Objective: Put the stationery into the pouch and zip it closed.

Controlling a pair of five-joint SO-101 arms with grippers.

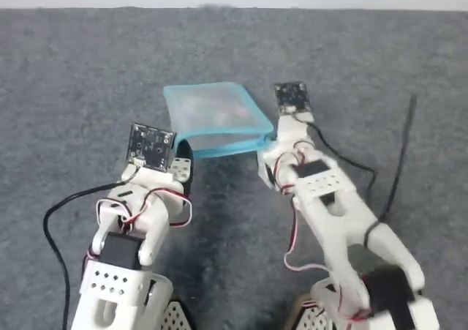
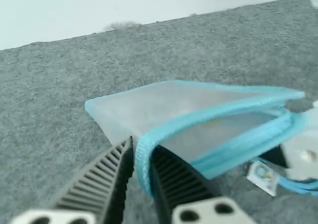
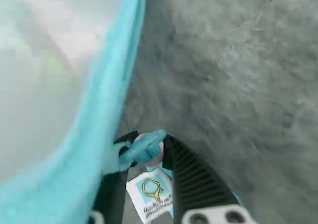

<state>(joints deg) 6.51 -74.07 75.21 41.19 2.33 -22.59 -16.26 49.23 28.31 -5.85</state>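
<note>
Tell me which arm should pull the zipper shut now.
Right. The right gripper pinches the zipper pull at the pouch's corner; the left gripper clamps the blue edge's other end, likely better as the anchor.

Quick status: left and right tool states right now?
Left tool: shut on the pouch, at its blue edge.
Right tool: shut on the zipper pull.

Contents of the pouch [image 1: 212, 114]: blurred behind its translucent wall, not identifiable. Most of its body is cut off by the frame edge in the right wrist view. Tag [image 3: 151, 196] beside the zip pull [image 3: 146, 149]: print unreadable.
</note>
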